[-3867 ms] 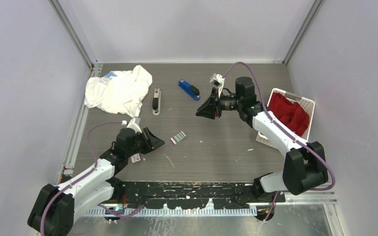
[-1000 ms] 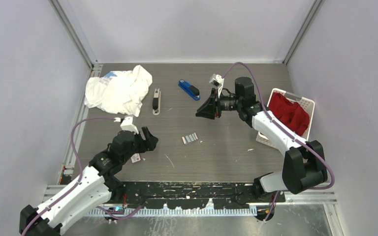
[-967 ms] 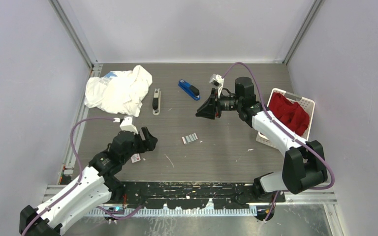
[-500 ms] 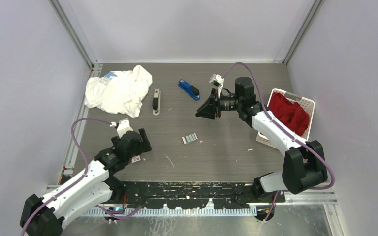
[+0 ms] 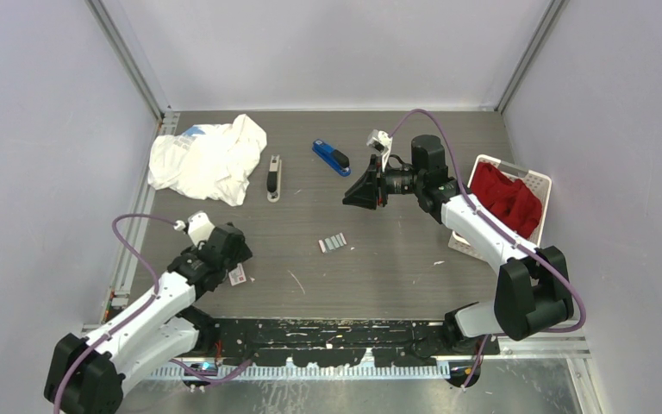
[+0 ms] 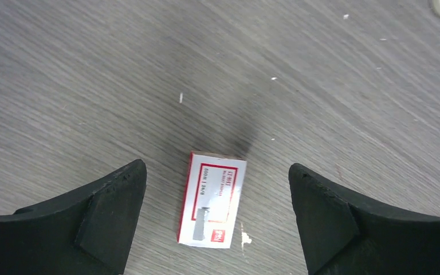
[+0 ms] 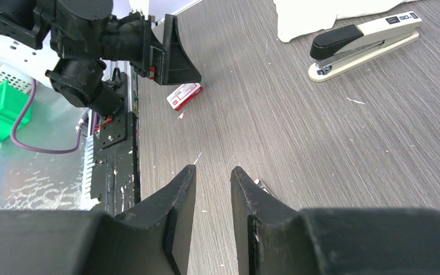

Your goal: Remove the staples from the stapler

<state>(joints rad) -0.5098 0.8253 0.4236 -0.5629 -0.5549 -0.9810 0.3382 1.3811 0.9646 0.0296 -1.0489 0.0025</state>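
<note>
**Operator:** What are you having trouble making out?

**Me:** The small white-and-red box [image 6: 212, 200] is lying flat and closed, so I am not seeing anything inside it. Something bluish [image 5: 192, 131] is poking out from under the white cloth [image 5: 207, 159], and I cannot tell what it is. My left wrist view is also cutting off the bases of both fingers.

**Operator:** And the basket?

**Me:** The white basket [image 5: 541, 181] at the right edge is holding a bunched red cloth [image 5: 504, 198].

**Operator:** Your grippers?

**Me:** My left gripper [image 6: 215, 169] is standing wide over the box, with neither finger touching it. My right gripper [image 7: 213, 170] is showing 1 narrow gap with nothing in it, and it is hanging in the air near the blue stapler [image 5: 331, 157].

**Operator:** Where are the staples?

**Me:** The staples [image 5: 334, 242] are lying on the table [image 5: 396, 276] between my 2 arms, apart from both grippers. They are sitting nearer my bases than the beige stapler [image 5: 273, 178] and the blue one.
</note>
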